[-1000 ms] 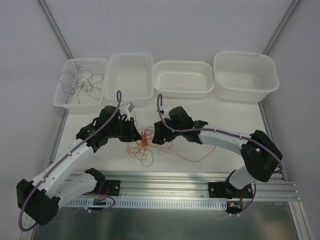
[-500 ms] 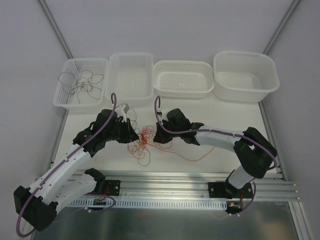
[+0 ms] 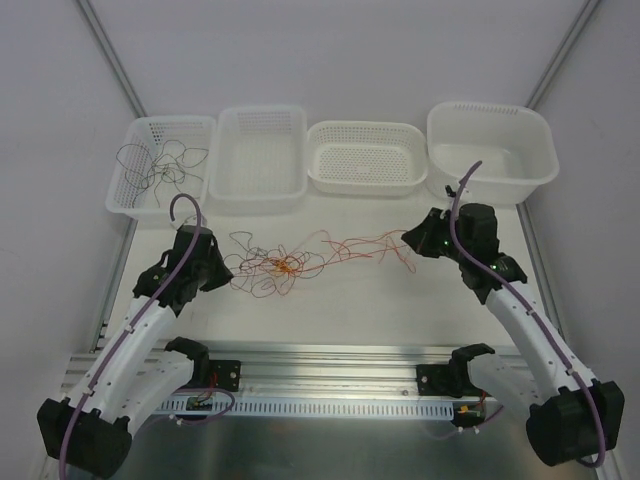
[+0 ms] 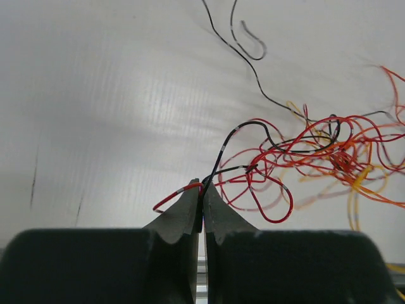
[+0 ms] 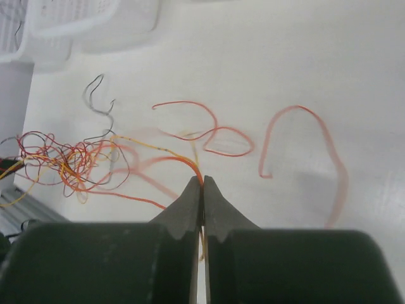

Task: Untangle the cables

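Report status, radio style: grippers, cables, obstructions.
Left gripper shut on cables, red and black strands. Right gripper shut on an orange strand. Tangle strung between, knotted mid-table. No obstruction seen.

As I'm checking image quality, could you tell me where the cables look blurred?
Right wrist view: the cables are soft, partly smeared; left wrist view: crisp near the left gripper, with sheen on the table; top view: evenly lit, sharp.

The left arm (image 3: 150, 310) is stretched forward and angled inward, the right arm (image 3: 510, 300) likewise — the two are set well apart. The left end effector (image 4: 202, 190) and the right end effector (image 5: 202, 180) are each pinched shut on strands of the cables (image 3: 285, 265).
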Tool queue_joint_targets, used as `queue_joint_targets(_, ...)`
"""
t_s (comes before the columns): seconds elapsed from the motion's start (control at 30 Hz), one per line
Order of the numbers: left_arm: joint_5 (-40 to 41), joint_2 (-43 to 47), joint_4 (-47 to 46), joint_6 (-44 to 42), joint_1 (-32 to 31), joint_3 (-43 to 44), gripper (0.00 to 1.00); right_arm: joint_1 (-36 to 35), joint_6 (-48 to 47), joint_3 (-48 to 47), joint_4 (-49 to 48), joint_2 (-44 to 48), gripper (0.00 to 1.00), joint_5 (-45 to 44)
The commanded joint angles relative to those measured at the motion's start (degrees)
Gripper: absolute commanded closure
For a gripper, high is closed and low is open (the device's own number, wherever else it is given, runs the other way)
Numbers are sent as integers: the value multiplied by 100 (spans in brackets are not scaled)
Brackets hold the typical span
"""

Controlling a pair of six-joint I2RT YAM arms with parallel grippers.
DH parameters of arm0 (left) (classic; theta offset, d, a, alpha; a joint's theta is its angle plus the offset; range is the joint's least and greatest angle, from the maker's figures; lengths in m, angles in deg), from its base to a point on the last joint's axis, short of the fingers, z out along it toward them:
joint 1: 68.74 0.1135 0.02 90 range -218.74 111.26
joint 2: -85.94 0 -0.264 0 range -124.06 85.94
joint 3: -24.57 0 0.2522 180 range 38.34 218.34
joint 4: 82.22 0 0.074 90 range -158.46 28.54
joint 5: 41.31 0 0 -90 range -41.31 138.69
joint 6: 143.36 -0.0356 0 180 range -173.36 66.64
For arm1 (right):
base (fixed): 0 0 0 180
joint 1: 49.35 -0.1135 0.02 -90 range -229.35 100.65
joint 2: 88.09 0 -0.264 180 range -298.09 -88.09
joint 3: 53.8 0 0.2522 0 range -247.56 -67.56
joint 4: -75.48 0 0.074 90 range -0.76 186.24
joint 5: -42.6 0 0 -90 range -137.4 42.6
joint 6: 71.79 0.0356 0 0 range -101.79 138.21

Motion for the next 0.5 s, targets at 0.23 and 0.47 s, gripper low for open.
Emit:
queue_joint_targets(0.23, 946, -323, 576, -301, 411, 28, 100, 1193, -38, -1578, 2301, 923, 99, -937)
queue_joint_targets(0.47, 1719, -604, 760, -714, 578, 520, 100, 1764, -355, -3046, 3066, 950, 99, -998)
